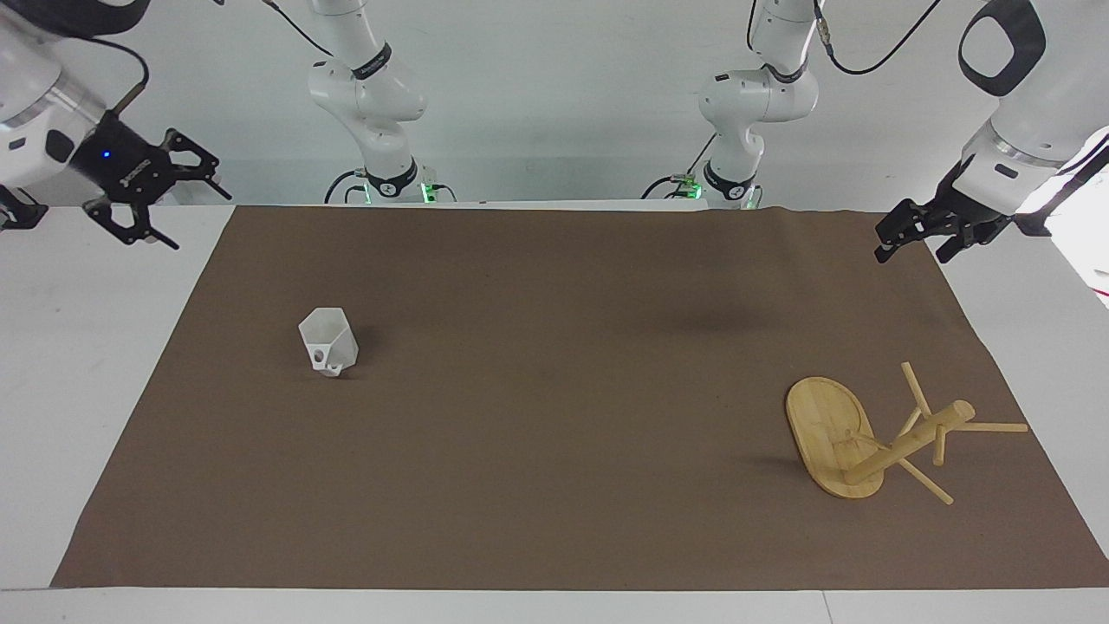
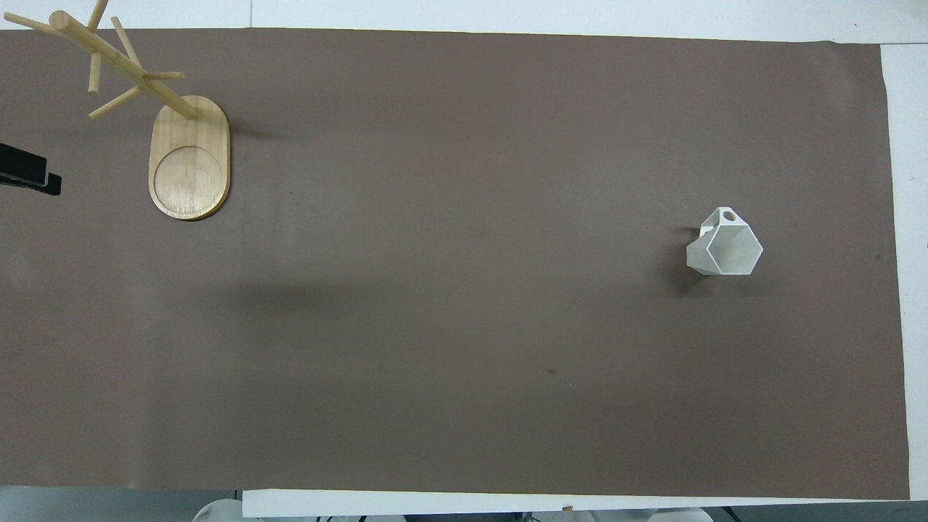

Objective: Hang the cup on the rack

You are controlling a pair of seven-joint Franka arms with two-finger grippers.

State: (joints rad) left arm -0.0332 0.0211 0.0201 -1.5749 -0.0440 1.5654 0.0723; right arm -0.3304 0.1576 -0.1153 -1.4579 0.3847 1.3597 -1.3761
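The white faceted cup [image 1: 329, 341] stands upright on the brown mat toward the right arm's end, with its handle on the side away from the robots; it also shows in the overhead view [image 2: 725, 248]. The bamboo rack [image 1: 866, 438] stands on its oval base toward the left arm's end, farther from the robots than the cup; it also shows in the overhead view [image 2: 181, 145]. My right gripper [image 1: 197, 220] is open and empty, up in the air over the white table edge beside the mat. My left gripper [image 1: 910, 251] is open and empty over the mat's corner; its tip shows in the overhead view [image 2: 27, 174].
A brown mat [image 1: 554, 407] covers most of the white table [image 1: 78, 347]. Both arm bases stand at the robots' edge of the table. Nothing else lies on the mat between cup and rack.
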